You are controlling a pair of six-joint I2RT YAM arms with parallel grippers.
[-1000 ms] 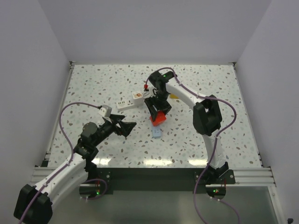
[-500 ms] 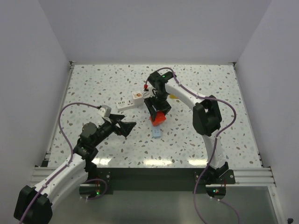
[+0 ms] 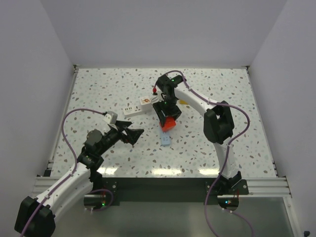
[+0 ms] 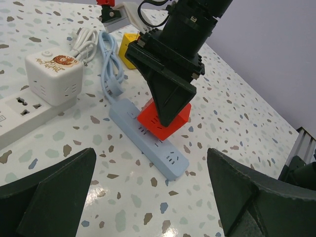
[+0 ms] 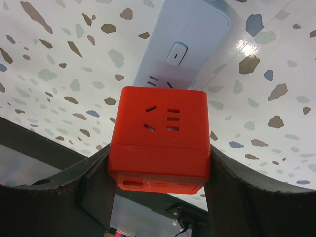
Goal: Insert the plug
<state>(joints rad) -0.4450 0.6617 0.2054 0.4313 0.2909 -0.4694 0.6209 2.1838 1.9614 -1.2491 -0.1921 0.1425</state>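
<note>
The right gripper [image 3: 167, 117] clamps the red cube plug [image 5: 159, 133] against the blue power strip [image 5: 190, 39]. At its eight o'clock, the left gripper [image 3: 137, 134] gapes wide, empty.

You cannot see the underside of the red cube plug [image 5: 160, 133] in any view, so whether its prongs meet the blue power strip [image 4: 148, 140] is hidden. From above, the right gripper [image 3: 167, 121] covers the strip's far part. In the left wrist view the white power strip [image 4: 19, 116] runs off the left edge, and a yellow cube [image 4: 127, 49] sits half behind the gripper.
</note>
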